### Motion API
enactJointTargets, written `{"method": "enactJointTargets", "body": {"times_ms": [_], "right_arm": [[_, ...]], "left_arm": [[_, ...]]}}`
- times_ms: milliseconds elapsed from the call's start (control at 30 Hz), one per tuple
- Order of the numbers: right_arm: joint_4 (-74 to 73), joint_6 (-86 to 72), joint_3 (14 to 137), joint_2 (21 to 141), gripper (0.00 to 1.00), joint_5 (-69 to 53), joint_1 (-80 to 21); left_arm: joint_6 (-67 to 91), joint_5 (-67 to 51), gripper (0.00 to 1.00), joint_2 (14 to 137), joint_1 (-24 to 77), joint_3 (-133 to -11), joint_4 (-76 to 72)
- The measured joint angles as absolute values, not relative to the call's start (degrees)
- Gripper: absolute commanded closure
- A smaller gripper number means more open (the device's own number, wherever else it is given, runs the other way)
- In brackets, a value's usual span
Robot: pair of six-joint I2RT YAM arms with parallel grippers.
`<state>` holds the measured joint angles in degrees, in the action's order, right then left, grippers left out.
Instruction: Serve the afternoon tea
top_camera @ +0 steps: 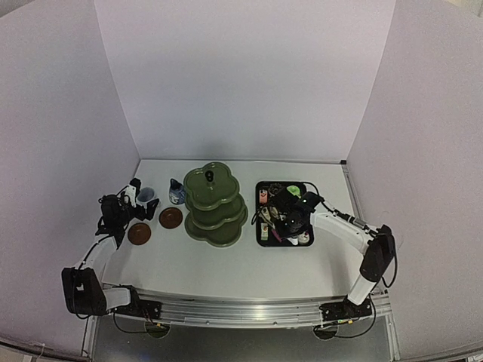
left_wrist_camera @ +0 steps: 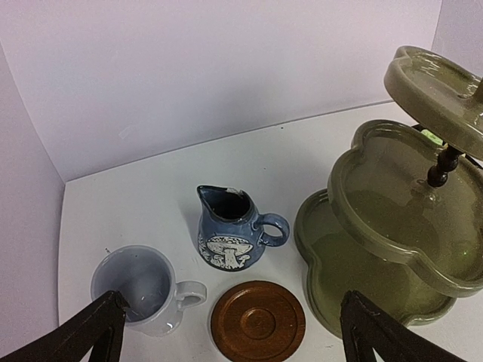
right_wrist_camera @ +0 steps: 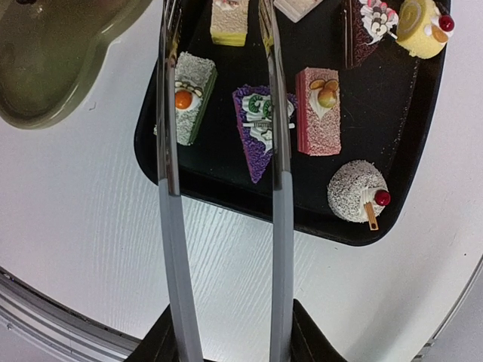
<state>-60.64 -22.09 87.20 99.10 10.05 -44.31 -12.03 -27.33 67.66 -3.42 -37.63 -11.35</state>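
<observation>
Your desk point(top_camera: 249, 264) is a white top with a fine grain across it. Plain pale panels point(top_camera: 226, 75) box it in at the back and on both sides, and a metal rail point(top_camera: 241, 309) runs along the near edge.

The green three-tier stand point(top_camera: 216, 204) sits mid-desk. Just left of the stand is the blue pot point(top_camera: 176, 192) with its mushroom picture. The mug point(top_camera: 146, 195) stands further left of it, and both are upright. One brown coaster point(top_camera: 170, 218) lies flat near the stand's left side, in front of the pot. A second coaster point(top_camera: 139, 233) lies further left again.

To the right of the stand lies the black tray point(right_wrist_camera: 377, 105), carrying the small cakes point(right_wrist_camera: 318, 109).

Your left jaws hang spread wide on the near side of the mug and grip nothing. Your right jaws are clenched on the tongs point(right_wrist_camera: 167, 151). The two blades stand apart above the tray with a purple wedge cake point(right_wrist_camera: 256, 136) between them. Whether they touch it cannot be told.
</observation>
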Motion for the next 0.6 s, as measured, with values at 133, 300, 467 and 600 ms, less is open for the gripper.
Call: {"method": "enactJointTargets", "body": {"times_ms": [133, 300, 467, 600], "right_arm": [[-60.6, -22.1, 87.2, 101.5, 0.60, 10.1, -44.3], [-60.1, -22.2, 87.2, 102.7, 0.72, 10.4, -44.3], [-59.8, -22.1, 87.2, 103.1, 0.87, 10.5, -44.3], [-59.6, -22.2, 87.2, 103.1, 0.97, 10.7, -44.4]], "left_arm": [[-12.1, -27.3, 0.00, 67.7, -3.4, -37.6, -11.3], [-12.2, -27.3, 0.01, 67.7, -3.4, -37.6, -11.3], [-12.2, -27.3, 0.01, 67.7, -3.4, -37.6, -11.3], [-12.2, -27.3, 0.00, 67.6, -3.4, -37.6, -10.6]]}}
